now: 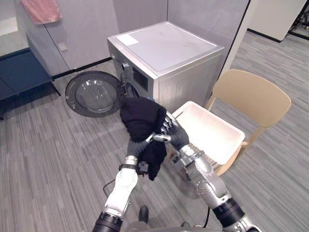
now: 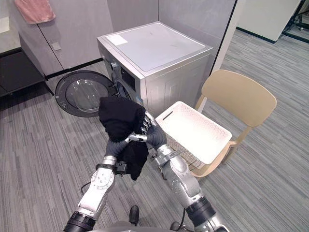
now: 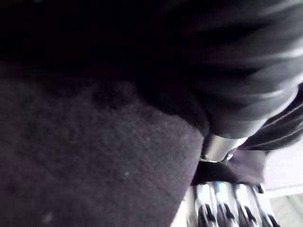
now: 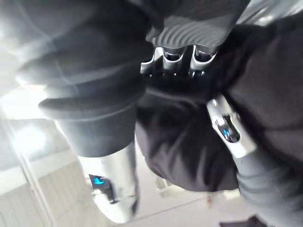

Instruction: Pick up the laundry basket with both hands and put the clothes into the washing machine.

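Grey carpet (image 1: 58,159); washing machine (image 1: 164,53) open. Black garment (image 1: 142,118) lifted for loading: left robot hand clutches it, right robot hand opening.

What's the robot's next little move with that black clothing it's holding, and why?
Probably let go of the black garment with the right hand and take it away in the left hand. The left hand holds it up while the right hand opens, the round door hangs wide open, and the white basket on the chair looks empty.
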Available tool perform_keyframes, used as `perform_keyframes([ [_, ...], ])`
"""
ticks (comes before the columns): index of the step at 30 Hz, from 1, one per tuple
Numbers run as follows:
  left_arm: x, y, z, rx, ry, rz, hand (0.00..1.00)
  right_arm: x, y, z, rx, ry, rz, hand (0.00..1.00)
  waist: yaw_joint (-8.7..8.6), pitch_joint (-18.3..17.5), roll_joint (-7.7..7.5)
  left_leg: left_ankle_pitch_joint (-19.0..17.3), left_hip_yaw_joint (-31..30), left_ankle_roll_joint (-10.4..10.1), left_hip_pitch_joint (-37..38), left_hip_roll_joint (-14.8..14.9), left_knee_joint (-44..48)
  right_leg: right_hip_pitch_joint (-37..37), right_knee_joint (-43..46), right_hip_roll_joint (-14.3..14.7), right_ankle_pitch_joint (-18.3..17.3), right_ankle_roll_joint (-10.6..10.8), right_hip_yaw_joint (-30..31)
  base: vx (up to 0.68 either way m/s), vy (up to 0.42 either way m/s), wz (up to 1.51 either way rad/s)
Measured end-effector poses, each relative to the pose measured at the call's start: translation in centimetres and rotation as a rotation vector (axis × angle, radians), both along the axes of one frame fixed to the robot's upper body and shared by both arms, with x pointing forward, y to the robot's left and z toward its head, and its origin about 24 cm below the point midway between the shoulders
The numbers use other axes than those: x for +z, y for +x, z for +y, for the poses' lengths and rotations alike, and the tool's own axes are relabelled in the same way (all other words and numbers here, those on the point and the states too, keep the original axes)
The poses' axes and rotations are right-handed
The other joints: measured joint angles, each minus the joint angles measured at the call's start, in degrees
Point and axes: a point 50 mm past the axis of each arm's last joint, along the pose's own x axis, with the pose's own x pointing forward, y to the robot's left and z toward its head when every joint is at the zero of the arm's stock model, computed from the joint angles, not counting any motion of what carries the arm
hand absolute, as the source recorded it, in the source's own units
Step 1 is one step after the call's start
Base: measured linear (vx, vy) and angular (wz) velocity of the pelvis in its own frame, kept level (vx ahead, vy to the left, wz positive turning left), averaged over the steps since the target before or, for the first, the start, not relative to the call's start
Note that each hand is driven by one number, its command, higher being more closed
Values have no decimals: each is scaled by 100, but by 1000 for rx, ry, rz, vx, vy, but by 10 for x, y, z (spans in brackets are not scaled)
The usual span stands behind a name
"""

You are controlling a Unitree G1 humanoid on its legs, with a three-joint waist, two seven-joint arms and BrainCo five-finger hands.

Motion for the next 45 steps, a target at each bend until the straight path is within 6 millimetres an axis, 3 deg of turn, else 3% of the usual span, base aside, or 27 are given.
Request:
perform_keyframes([
  [4, -18, -21, 38, 173, -30, 77, 100, 2, -1, -48, -291, -182, -84, 0, -21, -3, -6, -16, -3, 15, -17, 12, -2, 2, -84, 24, -19, 32, 6, 0, 0, 0],
  [7, -36, -40, 54, 242, -35, 164, 100, -9, -8, -64, -331, -312, -62, 0, -2, -10, -16, -17, -67, 16, -130, 17, -3, -55, -95, 38, -18, 30, -25, 11, -8, 11],
  [10, -66, -58, 67, 298, -61, 306, 100, -44, -16, -77, -323, -440, 69, 0, 23, -1, -25, 29, -264, 27, -339, -13, 2, -202, 52, -5, -64, 9, -221, 23, -20, 33],
  [14, -110, -84, 75, 311, -89, 534, 100, -108, -36, -96, -322, -672, 322, 0, 34, 97, -117, 65, -649, 68, -666, -251, 125, -459, 758, -427, -560, 53, -774, 20, -24, 68],
  [15, -111, -85, 75, 310, -90, 540, 100, -109, -37, -97, -322, -677, 330, 0, 37, 100, -118, 65, -655, 69, -673, -254, 125, -456, 760, -432, -563, 52, -792, -1, -22, 81],
  [17, -132, -102, 79, 344, -107, 674, 100, -144, -52, -105, -364, -754, 495, 0, 5, 177, -148, -170, 217, 606, -914, -159, 169, -337, 666, -610, -608, 77, -1400, -12, -21, 114],
  [19, -138, -107, 78, 345, -108, 716, 100, -159, -62, -112, -381, -799, 568, 0, 14, 222, -170, -170, 1158, 659, -1007, 4, 210, -293, 652, -743, -589, 112, -1719, 92, 14, 93],
  [20, -140, -109, 78, 348, -109, 727, 100, -163, -63, -113, -382, -811, 590, 0, 41, 255, -146, -119, 1385, 613, -1007, 56, 246, -255, 654, -762, -609, 148, -1773, 164, 22, 67],
  [21, -144, -116, 79, 357, -110, 756, 100, -170, -66, -114, -384, -820, 628, 0, 76, 281, -103, 237, 1529, 413, -994, 98, 261, -181, 657, -777, -645, 230, -1836, 176, 46, 47],
  [22, -148, -123, 83, 382, -117, 784, 100, -175, -66, -111, -379, -816, 653, 0, 91, 319, -162, 221, 1483, 399, -984, -17, 257, -110, 597, -863, -630, 321, -1873, 187, 55, 38],
  [24, -151, -127, 86, 404, -120, 801, 100, -181, -64, -104, -374, -800, 683, 0, 169, 386, -225, 82, 1472, 435, -976, -107, 320, 10, 461, -950, -569, 459, -1905, 160, 81, 22],
  [26, -152, -132, 86, 409, -122, 812, 100, -184, -60, -97, -371, -783, 698, 0, 243, 512, -335, -466, 1478, 525, -988, -311, 807, 177, 631, -1239, -627, 631, -1926, 158, 134, 14],
  [27, -154, -138, 84, 411, -128, 829, 100, -185, -62, -97, -372, -781, 709, 0, 274, 558, -363, -839, 1398, 564, -959, -419, 1173, 143, 1351, -1597, -675, 695, -1842, 163, 173, 44],
  [28, -155, -141, 82, 407, -128, 838, 100, -187, -66, -99, -378, -781, 722, 0, 220, 622, -379, -1127, 1271, 636, -947, -557, 1524, -46, 2331, -1905, -521, 214, -1465, 180, 198, 66],
  [29, -155, -141, 83, 404, -121, 838, 100, -188, -69, -100, -380, -778, 735, 0, 158, 632, -337, -1247, 1131, 688, -916, -575, 1681, -195, 2801, -1936, -304, -160, -1116, 266, 224, 103],
  [30, -150, -136, 88, 399, -98, 817, 100, -191, -75, -100, -378, -775, 751, 0, 31, 659, -259, -1444, 774, 789, -760, -576, 1870, -574, 3630, -1829, 167, -389, -258, 400, 141, 122],
  [31, -146, -131, 93, 394, -69, 798, 100, -194, -79, -96, -372, -759, 765, 0, -49, 722, -281, -1580, 474, 849, -716, -598, 1992, -881, 4051, -1462, -329, -43, 341, 414, 87, 132],
  [33, -138, -121, 104, 391, -31, 757, 100, -194, -78, -94, -371, -752, 764, 0, -139, 821, -426, -1700, 161, 897, -548, -628, 2006, -1361, 4031, -1008, -740, -25, 602, 315, 22, 92],
  [35, -134, -109, 103, 366, -16, 731, 100, -193, -79, -97, -393, -736, 770, 0, -251, 880, -455, -1916, -174, 895, -285, -696, 1990, -1984, 3304, -670, -784, 126, 595, 331, 8, 69],
  [36, -134, -108, 102, 362, -16, 730, 100, -193, -79, -97, -394, -734, 771, 0, -271, 888, -449, -1933, -197, 902, -257, -701, 1985, -2010, 3230, -649, -772, 145, 600, 457, -38, 85],
  [37, -132, -101, 99, 337, -9, 718, 100, -193, -79, -99, -400, -724, 778, 0, -393, 940, -432, -2045, -406, 893, -36, -761, 1939, -2147, 2365, -514, -590, 397, 635, 431, -85, 100],
  [38, -131, -95, 95, 316, 1, 707, 100, -194, -80, -101, -404, -723, 787, 0, -463, 961, -449, -2149, -620, 747, 146, -829, 1944, -2150, 1289, -371, -194, 324, 827, 519, -123, 110],
  [40, -131, -92, 92, 302, 2, 703, 100, -195, -82, -103, -410, -724, 796, 0, -465, 964, -452, -2307, -766, 671, 311, -852, 1955, -2168, 905, -318, 112, 153, 983, 408, -160, 77],
  [41, -131, -90, 85, 275, 4, 700, 100, -195, -86, -105, -419, -723, 807, 0, -525, 894, -467, -2481, -975, 496, 514, -820, 2013, -2064, 1000, -307, 539, -64, 932, 626, -256, 111],
  [43, -128, -84, 71, 233, -15, 672, 100, -185, -82, -105, -441, -700, 760, 0, -591, 1004, -233, -2505, -662, 4, 19, -558, 3564, -1757, 1241, -246, 403, -375, 556, 681, -294, 93],
  [44, -128, -85, 67, 231, -25, 669, 100, -180, -78, -104, -442, -694, 737, 0, -575, 1041, -160, -2396, -506, -171, -208, -442, 4177, -1633, 1222, -160, 320, -419, 491, 572, -250, 11],
  [45, -131, -92, 60, 234, -58, 681, 100, -171, -71, -103, -451, -674, 689, 0, -466, 1060, 9, -1881, -203, -560, -664, -77, 5526, -1301, 1142, 110, 187, -573, 492, 570, -205, -44],
])
